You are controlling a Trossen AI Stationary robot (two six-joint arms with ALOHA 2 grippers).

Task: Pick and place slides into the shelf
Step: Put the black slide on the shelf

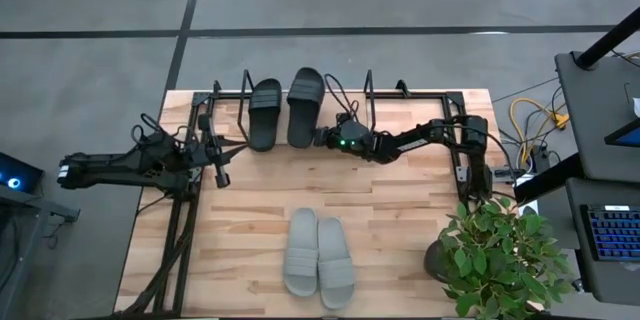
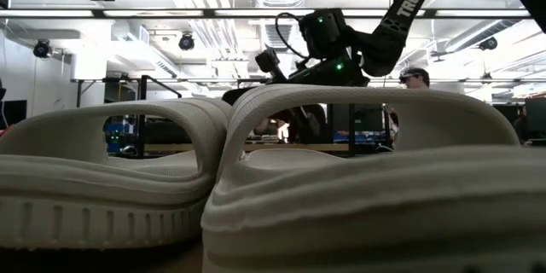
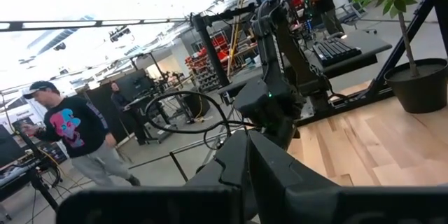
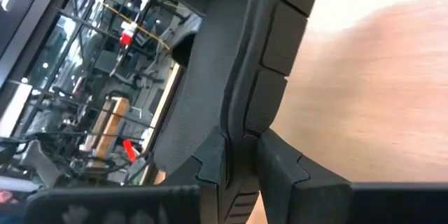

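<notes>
Upper centre: right gripper (image 1: 322,137) clamped on a black slide (image 1: 305,106) in the shelf (image 1: 243,101); left gripper (image 1: 222,178) shut, empty, centre left.

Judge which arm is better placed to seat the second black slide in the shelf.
Right. The right gripper is already shut on the black slide at the shelf, beside the other black slide. The left gripper is shut, empty, at the table's left side.

Matte black slides (image 1: 285,110) sit in a black metal wire shelf (image 1: 244,94), ribbed, foam-like matte grey slides (image 1: 318,257) on the pale, smooth wooden tabletop (image 1: 400,220).
</notes>
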